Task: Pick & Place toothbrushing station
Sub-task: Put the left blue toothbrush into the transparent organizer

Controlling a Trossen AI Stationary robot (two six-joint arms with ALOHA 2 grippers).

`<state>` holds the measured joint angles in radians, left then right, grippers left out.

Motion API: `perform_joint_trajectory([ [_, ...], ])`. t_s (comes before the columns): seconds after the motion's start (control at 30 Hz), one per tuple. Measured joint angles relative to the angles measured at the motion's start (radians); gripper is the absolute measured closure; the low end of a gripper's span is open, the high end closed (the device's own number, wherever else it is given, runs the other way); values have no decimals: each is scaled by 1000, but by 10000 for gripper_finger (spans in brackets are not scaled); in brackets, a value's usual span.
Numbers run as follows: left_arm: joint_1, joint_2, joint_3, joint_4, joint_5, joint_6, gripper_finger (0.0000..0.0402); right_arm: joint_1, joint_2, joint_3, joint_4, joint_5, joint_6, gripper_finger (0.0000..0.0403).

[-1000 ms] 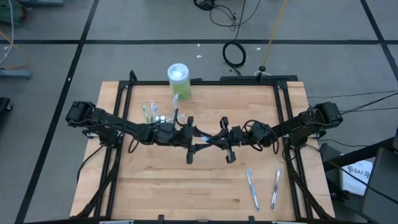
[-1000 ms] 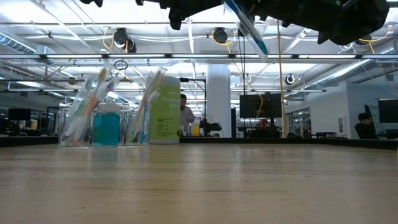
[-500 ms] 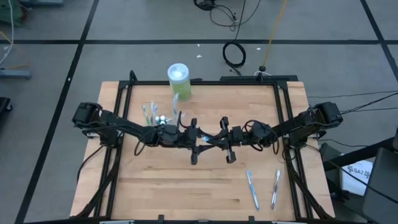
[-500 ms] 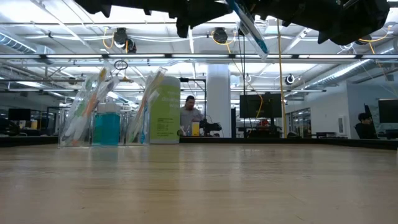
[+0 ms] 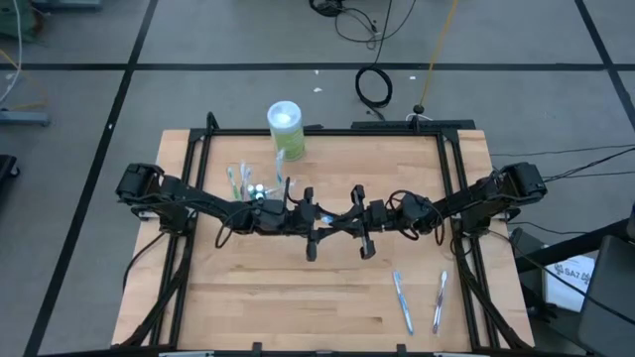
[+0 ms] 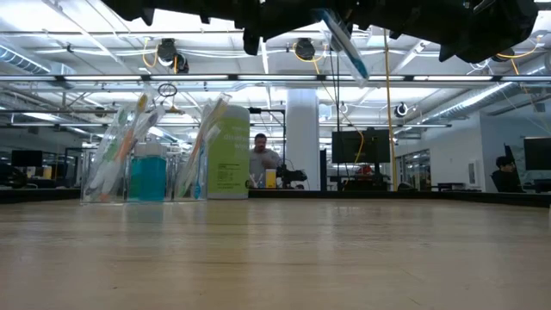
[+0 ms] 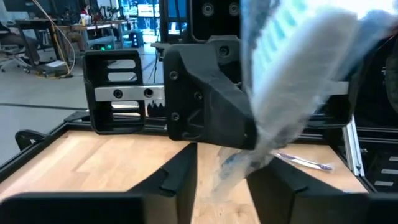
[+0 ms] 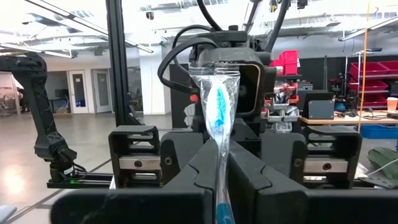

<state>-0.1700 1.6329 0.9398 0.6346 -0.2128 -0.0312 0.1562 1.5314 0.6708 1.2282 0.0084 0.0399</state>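
Observation:
A blue toothbrush in a clear wrapper is held high over the middle of the table; it also shows in the low view. My right gripper is shut on it. My left gripper faces it, open, with a finger on either side of the toothbrush's end. The clear cup with several toothbrushes stands at the far left, with a small blue bottle beside it. Two wrapped toothbrushes lie flat at the near right. My right gripper pinches the wrapped toothbrush partway along its length between its two fingers. The fingers reach level from the table's right and lie across it. The toothbrush is lifted clear of the table and tilted, both ends sticking out past the fingers.
A tall green container with a white lid stands at the far edge, right of the cup; it also shows in the low view. Black frame rails run along the table's sides. People are in the room beyond the table.
My left gripper has gone a little toward the table's right edge, up to the toothbrush that my right gripper holds.

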Motion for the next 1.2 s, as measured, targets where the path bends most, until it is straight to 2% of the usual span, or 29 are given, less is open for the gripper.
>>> perform_joint_trajectory([
  [0.2, -2, 0, 0, 4, 0, -7, 328, -1, 0, 0, -4, 2, -1, 393],
  [0.37, -12, 0, 0, -11, -7, -32, 354, -1, 0, 1, -35, -1, -73, 391],
  [0.73, -22, -36, 0, -161, -55, -118, 357, 0, 1, 0, -74, 1, -105, 361],
  [0.83, -20, -72, 0, -223, -68, -143, 360, 2, 1, 0, -104, 49, -109, 347],
  [1.0, -16, -147, 1, -380, -83, -193, 358, 2, 0, 0, -130, 114, -109, 315],
  [1.2, -13, -229, 0, -598, -182, -226, 356, 4, 0, 0, -134, 118, -105, 274],
])
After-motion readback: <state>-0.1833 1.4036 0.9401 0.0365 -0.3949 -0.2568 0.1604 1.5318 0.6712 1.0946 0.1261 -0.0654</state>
